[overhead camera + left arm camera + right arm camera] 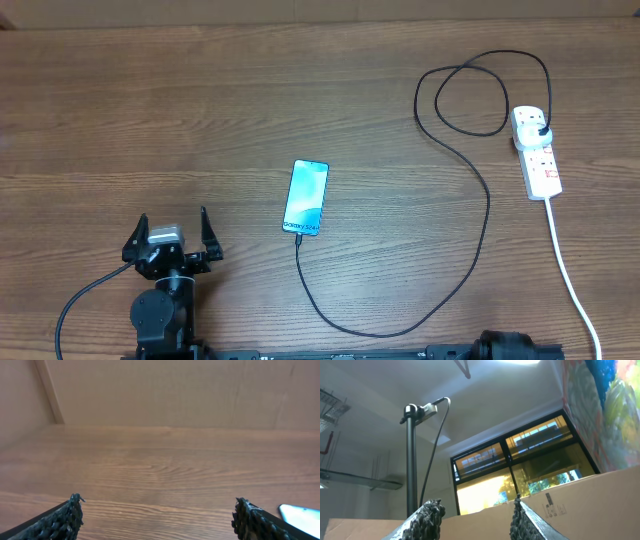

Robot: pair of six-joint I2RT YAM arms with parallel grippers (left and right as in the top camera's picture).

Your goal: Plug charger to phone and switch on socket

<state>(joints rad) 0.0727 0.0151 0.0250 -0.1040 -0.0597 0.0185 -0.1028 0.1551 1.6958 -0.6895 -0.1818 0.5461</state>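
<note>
The phone [306,197] lies screen up and lit in the middle of the table. The black charger cable [470,260] runs from the phone's near end, loops across the table and ends at a black plug [541,129] seated in the white socket strip [535,152] at the far right. My left gripper [170,232] is open and empty at the near left, well left of the phone; a corner of the phone shows in the left wrist view [302,516]. The right gripper [476,510] is open, empty and pointed up at the room; only its base [515,347] shows from overhead.
The strip's thick white cord [570,270] runs to the near right edge. A cardboard wall [175,390] stands along the table's far side. A camera pole [411,455] shows in the right wrist view.
</note>
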